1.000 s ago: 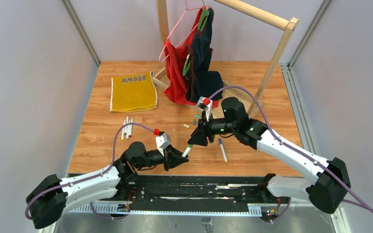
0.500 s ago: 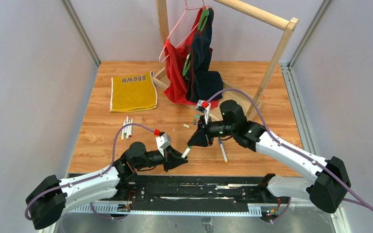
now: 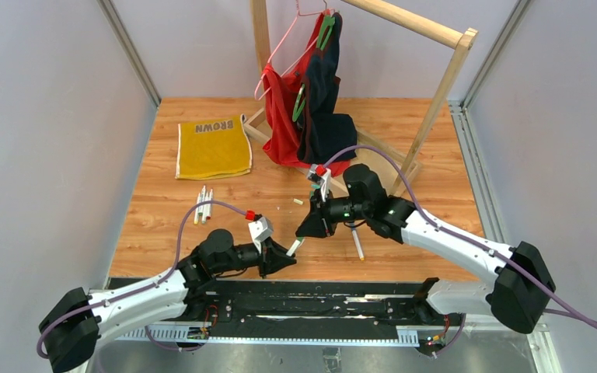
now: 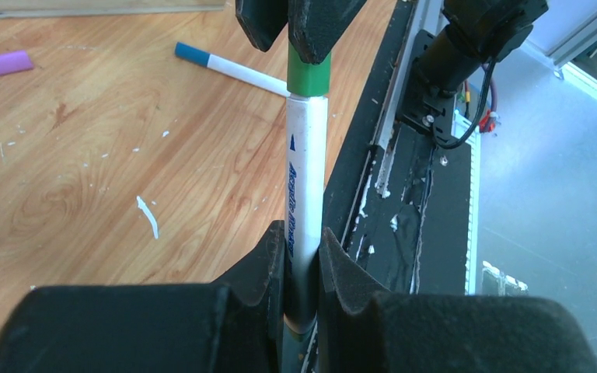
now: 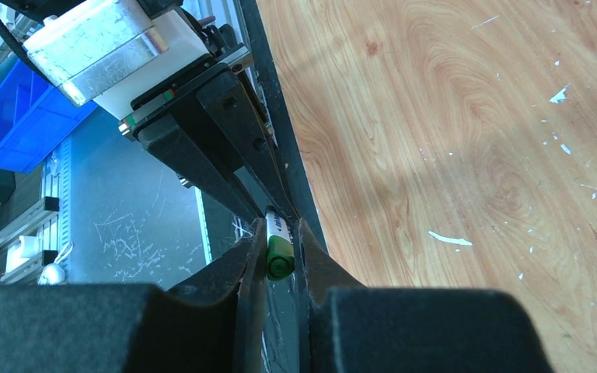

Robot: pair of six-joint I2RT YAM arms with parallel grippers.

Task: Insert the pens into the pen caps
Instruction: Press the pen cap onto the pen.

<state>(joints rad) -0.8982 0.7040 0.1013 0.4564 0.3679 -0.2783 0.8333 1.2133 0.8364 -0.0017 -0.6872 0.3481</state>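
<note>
Left wrist view: the left gripper (image 4: pixel 303 247) is clamped on the white barrel of a pen (image 4: pixel 308 171), held over the near edge of the wooden table (image 4: pixel 85 171). A green cap (image 4: pixel 308 78) meets the pen's far end, pinched between the right gripper (image 4: pixel 289 40) fingers. Another pen (image 4: pixel 229 68) with a blue end lies on the table, with a purple cap (image 4: pixel 4 62) further off.
</note>
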